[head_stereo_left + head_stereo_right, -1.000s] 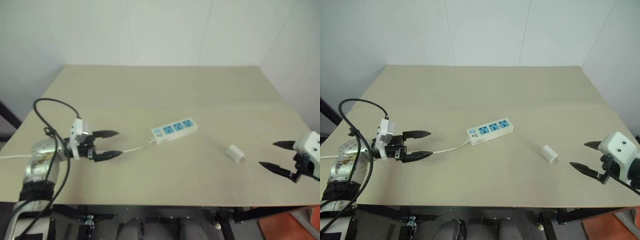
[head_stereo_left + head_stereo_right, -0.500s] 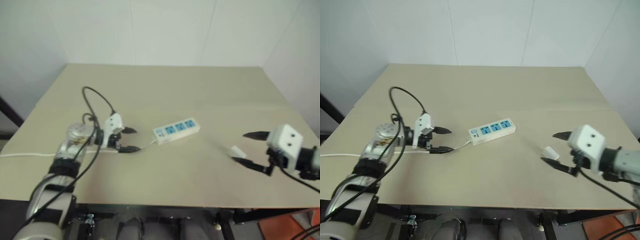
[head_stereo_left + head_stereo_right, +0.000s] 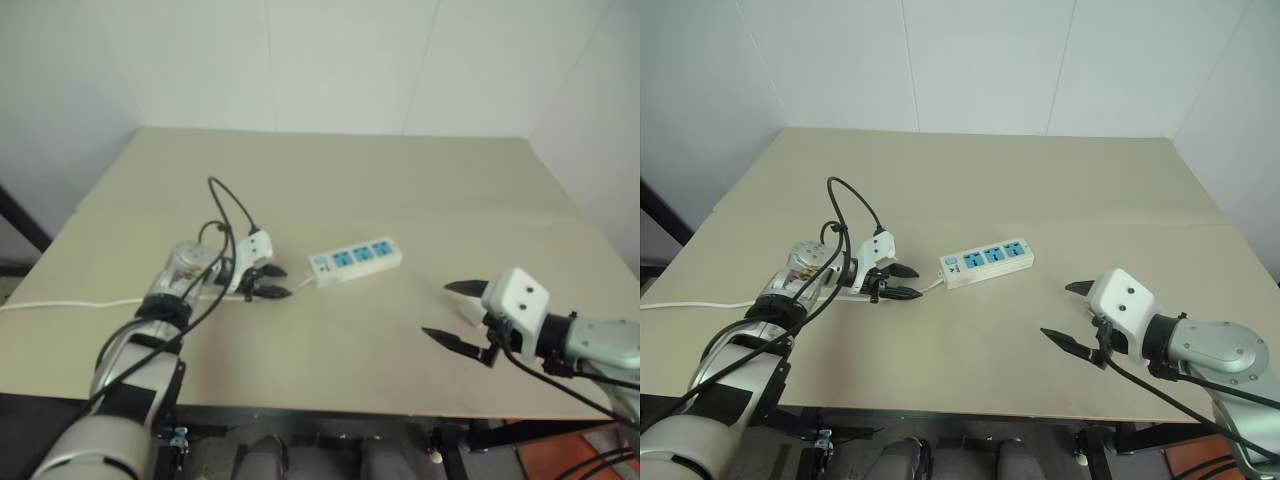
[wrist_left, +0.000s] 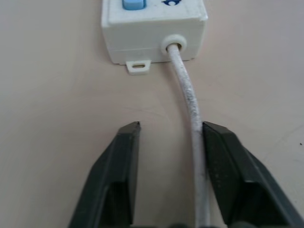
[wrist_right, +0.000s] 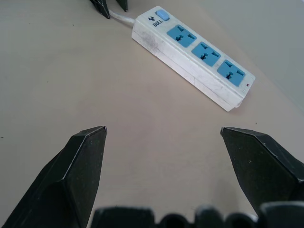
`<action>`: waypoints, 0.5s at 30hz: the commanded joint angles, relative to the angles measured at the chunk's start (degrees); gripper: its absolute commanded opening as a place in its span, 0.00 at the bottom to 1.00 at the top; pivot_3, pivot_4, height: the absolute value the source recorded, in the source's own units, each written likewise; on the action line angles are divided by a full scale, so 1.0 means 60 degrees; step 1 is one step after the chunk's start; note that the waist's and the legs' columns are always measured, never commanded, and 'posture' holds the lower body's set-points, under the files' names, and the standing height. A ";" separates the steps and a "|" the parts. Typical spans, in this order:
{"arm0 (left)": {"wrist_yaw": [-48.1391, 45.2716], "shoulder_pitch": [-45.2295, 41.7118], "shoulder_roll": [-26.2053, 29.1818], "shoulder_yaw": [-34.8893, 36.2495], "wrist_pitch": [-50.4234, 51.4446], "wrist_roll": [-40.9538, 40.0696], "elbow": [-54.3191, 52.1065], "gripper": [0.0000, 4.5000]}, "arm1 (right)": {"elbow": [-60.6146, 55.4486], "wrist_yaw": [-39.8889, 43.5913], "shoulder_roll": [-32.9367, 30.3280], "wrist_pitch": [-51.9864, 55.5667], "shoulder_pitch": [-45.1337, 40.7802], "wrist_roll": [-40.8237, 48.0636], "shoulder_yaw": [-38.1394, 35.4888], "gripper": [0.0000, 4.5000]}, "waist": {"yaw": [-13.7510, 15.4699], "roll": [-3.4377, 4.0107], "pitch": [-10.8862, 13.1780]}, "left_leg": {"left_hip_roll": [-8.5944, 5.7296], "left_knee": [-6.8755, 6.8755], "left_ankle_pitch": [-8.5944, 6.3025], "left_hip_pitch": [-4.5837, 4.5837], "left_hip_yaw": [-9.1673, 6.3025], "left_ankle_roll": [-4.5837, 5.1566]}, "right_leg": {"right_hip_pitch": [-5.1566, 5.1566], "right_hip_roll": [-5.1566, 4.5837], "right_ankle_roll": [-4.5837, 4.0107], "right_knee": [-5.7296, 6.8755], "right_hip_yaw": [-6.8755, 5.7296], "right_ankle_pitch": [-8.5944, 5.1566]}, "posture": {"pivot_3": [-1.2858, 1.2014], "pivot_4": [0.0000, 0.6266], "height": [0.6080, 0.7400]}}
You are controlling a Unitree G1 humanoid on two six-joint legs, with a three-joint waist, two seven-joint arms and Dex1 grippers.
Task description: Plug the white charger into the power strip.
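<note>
One power strip (image 3: 987,263) with three blue sockets lies mid-table (image 3: 1040,180); one white charger (image 3: 470,311) sits below the right gripper's (image 3: 1068,315) wide-spread fingers. The left gripper (image 4: 170,137), angled down, straddles the strip's cord (image 4: 192,109) with narrowed jaws.

The power strip (image 3: 986,262) lies mid-table (image 3: 970,180), its cord (image 4: 190,118) running left between the left gripper (image 3: 902,281) fingers; the right gripper (image 3: 1072,316) sits nearer, right, probably over the white charger (image 3: 470,312).
</note>
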 commanded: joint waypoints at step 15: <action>-0.1229 0.3229 0.1442 0.1144 0.3347 -0.1852 -0.6158 0.01 | 0.0023 -0.0248 0.0164 -0.0245 -0.0389 -0.0303 0.0474 1.00 | -0.0212 0.0000 -0.0016 | 0.0017 -0.0009 -0.0003 -0.0014 -0.0001 0.0002 | -0.0022 0.0004 -0.0013 0.0004 0.0001 -0.0004 | 0.52 0.24 1.00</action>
